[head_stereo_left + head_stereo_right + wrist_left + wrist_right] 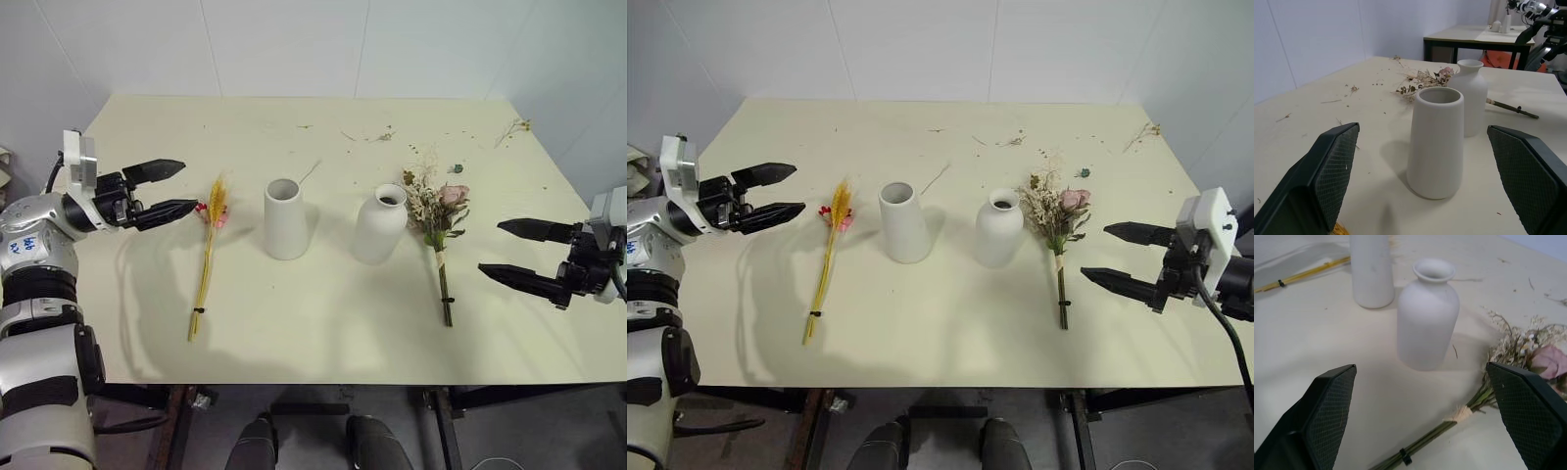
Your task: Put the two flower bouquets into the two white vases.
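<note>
I see both bouquets lying flat: wheat bunch (208, 257) just beside my spread left gripper (168, 189), rose bunch (438, 225) near my spread right gripper (516, 250).

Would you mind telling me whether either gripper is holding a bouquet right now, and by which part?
Nothing is held. The left gripper and right gripper are both open over the table; the wheat bouquet and rose bouquet lie untouched.

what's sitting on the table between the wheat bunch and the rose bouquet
Both white vases: the tapered vase nearer the wheat bunch, the bottle vase beside the rose bouquet, seen in the left eye view.
</note>
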